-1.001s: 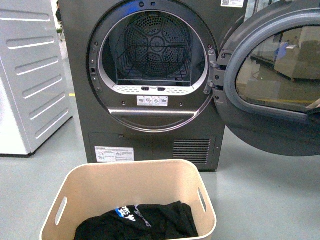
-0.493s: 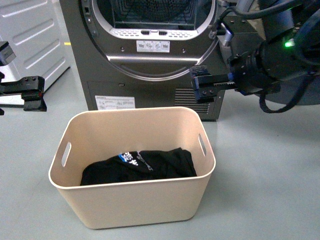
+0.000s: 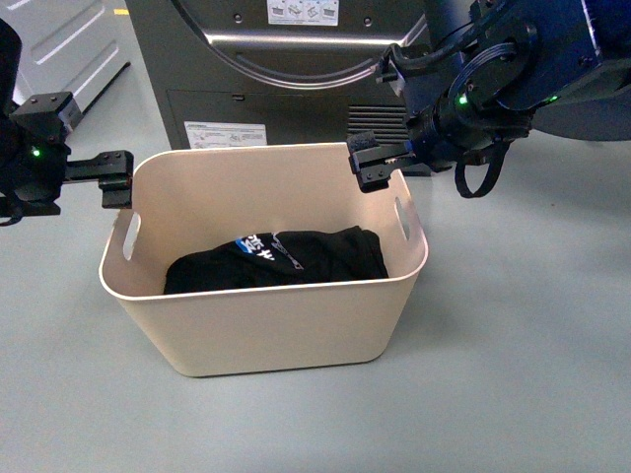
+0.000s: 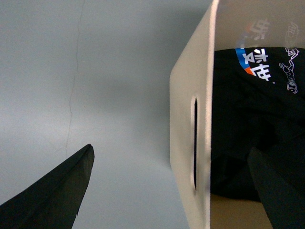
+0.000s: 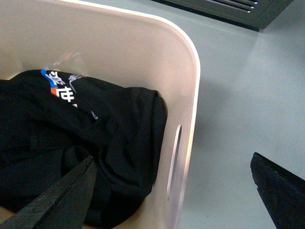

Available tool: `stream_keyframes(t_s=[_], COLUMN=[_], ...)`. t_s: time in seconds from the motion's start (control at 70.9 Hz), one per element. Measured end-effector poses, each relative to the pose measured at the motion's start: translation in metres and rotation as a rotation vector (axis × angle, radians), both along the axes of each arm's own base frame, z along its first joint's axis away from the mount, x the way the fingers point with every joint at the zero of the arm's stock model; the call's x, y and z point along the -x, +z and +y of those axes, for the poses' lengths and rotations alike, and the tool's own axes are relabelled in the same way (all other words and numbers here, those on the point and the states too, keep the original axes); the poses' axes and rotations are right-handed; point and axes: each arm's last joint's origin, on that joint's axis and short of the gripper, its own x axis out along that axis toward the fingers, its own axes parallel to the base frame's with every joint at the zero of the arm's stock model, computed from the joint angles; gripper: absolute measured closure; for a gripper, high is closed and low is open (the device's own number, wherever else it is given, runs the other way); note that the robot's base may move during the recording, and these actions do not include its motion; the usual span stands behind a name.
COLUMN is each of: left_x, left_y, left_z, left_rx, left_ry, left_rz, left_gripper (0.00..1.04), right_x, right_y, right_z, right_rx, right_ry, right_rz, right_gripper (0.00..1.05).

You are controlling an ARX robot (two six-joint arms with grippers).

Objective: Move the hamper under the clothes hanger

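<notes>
The left end effector (image 3: pixel 116 180) is spread wide, astride the left wall of the hamper (image 3: pixel 276 325) at its slot handle; the right end effector (image 3: pixel 370 163) gapes likewise across the right wall; neither grips anything; the hamper, holding a black garment (image 3: pixel 276 258), stands just before the dryer (image 3: pixel 296 89); no clothes hanger shows, so the move itself appears not yet begun.

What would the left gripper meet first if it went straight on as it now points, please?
Probably the left wall of the hamper, by its slot handle: the left gripper is open astride it, one finger outside, one above the black garment.
</notes>
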Motion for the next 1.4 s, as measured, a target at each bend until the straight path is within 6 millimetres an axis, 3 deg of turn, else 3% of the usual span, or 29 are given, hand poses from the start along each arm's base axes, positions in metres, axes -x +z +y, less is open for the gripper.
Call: stream_keyframes(t_s=[0.31, 0.493, 0.663, 0.846, 1.156, 1.226, 1.396], left_x=[-0.003, 0.005, 0.007, 0.009, 0.010, 0.011, 0.015], left_y=[-0.015, -0.034, -0.037, -0.039, -0.037, -0.035, -0.026], left_z=[-0.022, -0.023, -0.022, -0.024, -0.027, -0.027, -0.028], left_rx=[0.030, 0.029, 0.018, 0.003, -0.025, -0.026, -0.015], left_ry=[-0.042, -0.037, -0.031, -0.030, -0.018, -0.013, -0.001], left_rz=[-0.011, 0.027, 0.019, -0.007, -0.018, -0.020, -0.031], left_gripper=[0.07, 0.07, 0.11, 0.50, 0.99, 1.01, 1.01], right_x=[-0.008, -0.004, -0.001, 0.002, 0.008, 0.009, 0.013], right_y=[-0.035, -0.047, -0.054, -0.057, -0.059, -0.056, -0.048], right_z=[-0.020, -0.019, -0.015, -0.009, 0.000, 0.001, -0.001], right_rx=[0.037, 0.045, 0.063, 0.112, 0.112, 0.089, 0.069], right_ry=[-0.063, -0.074, -0.091, -0.104, -0.079, -0.085, -0.104], right_rz=[0.061, 0.086, 0.096, 0.095, 0.105, 0.106, 0.107], right_gripper=[0.08, 0.08, 0.09, 0.46, 0.95, 1.02, 1.02])
